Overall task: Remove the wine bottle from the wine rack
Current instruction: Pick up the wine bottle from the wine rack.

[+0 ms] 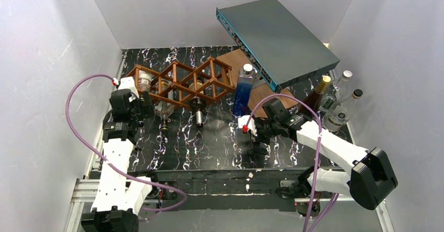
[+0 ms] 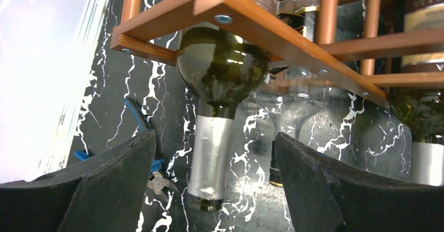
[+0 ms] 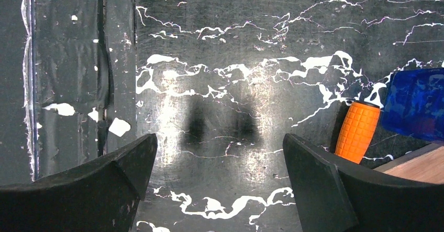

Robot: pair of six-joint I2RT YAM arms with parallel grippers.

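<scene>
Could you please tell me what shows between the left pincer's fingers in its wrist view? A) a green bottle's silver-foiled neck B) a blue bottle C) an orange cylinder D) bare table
A: the neck of the wine bottle juts from the wine rack between the fingers of the open left pincer.

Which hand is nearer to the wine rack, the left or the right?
Left. The left hand is at the left end of the wine rack, open around a bottle neck. The right hand hangs over the table, off to the rack's right.
</scene>
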